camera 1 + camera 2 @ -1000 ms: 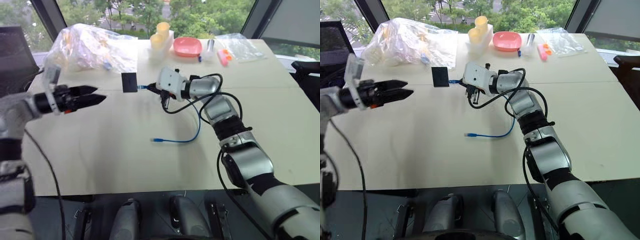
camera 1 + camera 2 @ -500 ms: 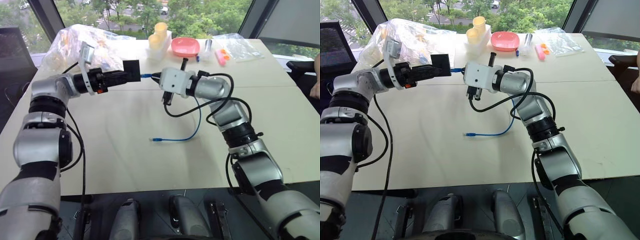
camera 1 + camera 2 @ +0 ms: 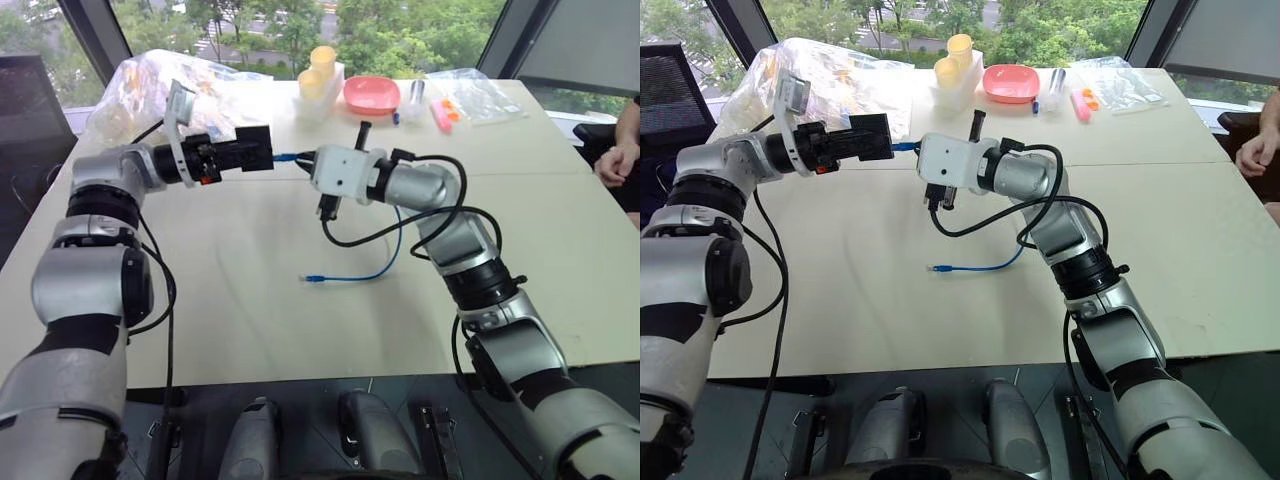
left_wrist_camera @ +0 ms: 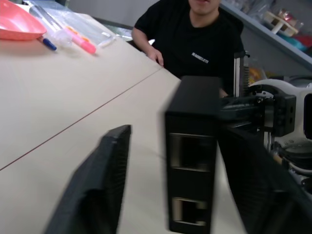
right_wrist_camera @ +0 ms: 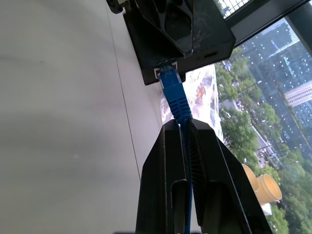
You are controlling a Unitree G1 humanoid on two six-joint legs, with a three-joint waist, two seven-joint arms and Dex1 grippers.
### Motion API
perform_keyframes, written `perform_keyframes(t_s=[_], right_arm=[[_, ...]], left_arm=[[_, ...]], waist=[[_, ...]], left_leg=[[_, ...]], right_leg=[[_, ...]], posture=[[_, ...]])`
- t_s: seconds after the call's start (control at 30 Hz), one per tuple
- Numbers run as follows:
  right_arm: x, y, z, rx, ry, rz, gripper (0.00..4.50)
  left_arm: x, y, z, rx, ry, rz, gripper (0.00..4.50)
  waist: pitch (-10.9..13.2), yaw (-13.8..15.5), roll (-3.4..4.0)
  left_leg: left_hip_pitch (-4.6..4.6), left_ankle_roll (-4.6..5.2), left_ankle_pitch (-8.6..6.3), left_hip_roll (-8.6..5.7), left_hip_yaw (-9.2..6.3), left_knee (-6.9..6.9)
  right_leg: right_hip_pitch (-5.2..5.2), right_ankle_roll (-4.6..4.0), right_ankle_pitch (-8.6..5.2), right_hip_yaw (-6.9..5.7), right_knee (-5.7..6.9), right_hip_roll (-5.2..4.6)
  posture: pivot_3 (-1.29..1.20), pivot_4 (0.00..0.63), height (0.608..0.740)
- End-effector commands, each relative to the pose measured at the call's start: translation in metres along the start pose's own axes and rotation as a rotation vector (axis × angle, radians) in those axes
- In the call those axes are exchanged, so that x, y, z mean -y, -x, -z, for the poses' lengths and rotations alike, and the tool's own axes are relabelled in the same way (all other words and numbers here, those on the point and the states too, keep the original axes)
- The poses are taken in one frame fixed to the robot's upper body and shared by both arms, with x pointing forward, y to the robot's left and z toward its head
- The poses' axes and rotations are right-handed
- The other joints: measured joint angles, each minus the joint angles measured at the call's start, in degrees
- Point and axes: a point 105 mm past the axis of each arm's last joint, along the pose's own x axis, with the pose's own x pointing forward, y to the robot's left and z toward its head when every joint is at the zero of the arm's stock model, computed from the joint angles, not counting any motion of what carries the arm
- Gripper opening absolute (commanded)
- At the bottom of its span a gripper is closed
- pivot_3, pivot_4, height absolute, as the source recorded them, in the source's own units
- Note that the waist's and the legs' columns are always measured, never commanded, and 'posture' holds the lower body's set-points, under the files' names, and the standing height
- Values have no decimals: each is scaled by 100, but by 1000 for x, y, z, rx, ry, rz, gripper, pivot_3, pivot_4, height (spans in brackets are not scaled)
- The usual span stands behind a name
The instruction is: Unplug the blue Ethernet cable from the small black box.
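The small black box hangs above the table, with the blue Ethernet cable's plug seated in its port. My right gripper is shut on the blue cable just behind that plug. From there the cable droops to the table, its free plug lying near the middle. My left gripper reaches in from the left and straddles the box. One finger lies against the box. The other finger stands a small gap off it.
A crumpled clear plastic bag, yellow cups, a pink bowl, markers and a clear pouch sit along the far table edge. A person in a black shirt sits at the right side, with a hand on the table.
My left arm has swung in from the left up to the box, and its fingers have narrowed around it. My right gripper keeps hold of the cable and has risen a little.
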Motion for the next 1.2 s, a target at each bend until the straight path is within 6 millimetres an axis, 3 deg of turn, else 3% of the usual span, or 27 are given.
perform_keyframes(t_s=[0.03, 0.07, 0.1, 0.23, 0.33, 0.4, 0.47, 0.57, 0.73, 0.97, 1.2], right_arm=[[5, 2, -17, 47, 31, 27, 0], [4, 2, -17, 46, 30, 25, 0], [3, 2, -16, 43, 28, 22, 0], [-3, 8, -11, 24, 5, -21, 0], [0, 24, 1, 0, -83, -47, 989], [9, 31, 5, -2, -168, -10, 1966], [13, 41, 2, 54, -376, -29, 2879], [21, 56, -12, 188, -655, -94, 2879], [36, 62, -31, 336, -888, -211, 2879], [30, 46, -52, 406, -985, -379, 2879], [25, 28, -49, 356, -991, -429, 2879]], left_arm=[[9, -1, -22, 42, -49, 27, 1063], [9, -1, -21, 40, -50, 29, 657], [9, -1, -21, 39, -53, 30, 526], [10, 0, -21, 35, -57, 38, 546], [13, 3, -18, 9, -48, 73, 546], [14, 4, -17, 5, -50, 78, 546], [16, 6, -18, 15, -41, 97, 546], [22, 7, -21, 33, -20, 149, 546], [40, 0, -27, 35, -24, 245, 546], [69, -8, -21, -38, -59, 392, 546], [79, -6, -21, -52, -74, 433, 546]], waist=[[0, 1, 0], [0, 2, 0], [0, 2, 0], [0, 1, 0], [0, 2, -1], [0, 3, 0], [0, 6, 0], [0, 6, -1], [1, -4, 1], [1, -7, 1], [1, 4, 1]], left_leg=[[0, 0, 0, 0, 0, 0], [0, 0, 0, 0, 0, 1], [0, 0, 0, -1, 0, 2], [2, 0, 0, -1, -2, 5], [2, 0, 0, -1, -3, 7], [2, 0, 0, -1, -3, 8], [2, 0, 0, -1, -3, 8], [3, 0, 0, 1, -6, 9], [5, 0, 0, 2, -6, 10], [8, 1, 0, 3, -8, 8], [7, 1, 0, 3, -6, 13]], right_leg=[[0, 1, 0, 0, 2, 0], [0, 1, -1, 0, 3, 0], [-1, 1, -1, 0, 5, 0], [-2, 1, -1, 0, 13, 1], [-1, 1, -1, 0, 14, 1], [-1, 1, -1, 0, 14, 1], [-1, 1, -1, 0, 16, 1], [-1, 0, -1, 0, 21, 1], [-1, 0, -1, 1, 24, 1], [-1, 0, -1, 3, 27, 2], [-1, -1, -2, 3, 28, 3]], posture=[[0, 150, 740], [0, 150, 740], [0, 150, 740], [0, 150, 740], [0, 150, 740], [0, 150, 740], [0, 150, 740], [0, 150, 740], [0, 150, 740], [0, 150, 740], [0, 150, 740]])
